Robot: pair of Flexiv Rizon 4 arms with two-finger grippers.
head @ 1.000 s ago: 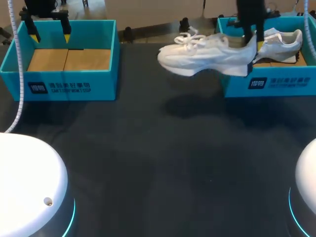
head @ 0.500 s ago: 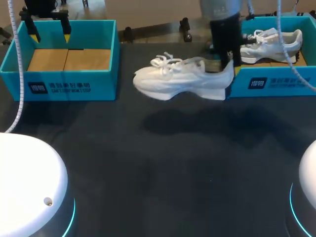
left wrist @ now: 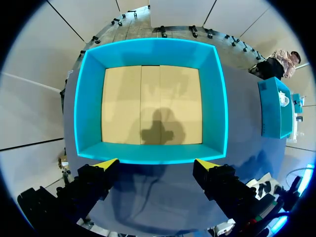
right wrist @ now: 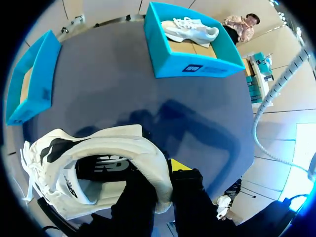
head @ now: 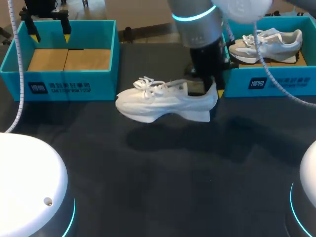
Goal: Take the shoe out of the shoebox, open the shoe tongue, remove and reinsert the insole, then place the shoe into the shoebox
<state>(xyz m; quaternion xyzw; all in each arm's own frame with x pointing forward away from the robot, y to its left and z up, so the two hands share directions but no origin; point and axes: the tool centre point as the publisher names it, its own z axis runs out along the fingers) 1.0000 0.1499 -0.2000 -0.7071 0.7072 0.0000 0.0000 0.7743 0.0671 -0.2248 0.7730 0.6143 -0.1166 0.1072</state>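
Two shoeboxes stood well apart along the far side of the table [head: 163, 187], the left shoebox [head: 59, 86] at the robot's left and the right shoebox [head: 266, 84] at its right. A second shoe [head: 269, 43] lay inside the right shoebox, toe toward the table's middle. The left gripper [head: 49, 35] hung over the left shoebox, its fingers spread. Between the boxes, nearer the right one and just off its near left corner, the shoe [head: 163, 101] hung over the table, toe to the left, heel to the right. The right gripper [right wrist: 163, 177] clamped the heel, one finger inside the collar and one behind it.
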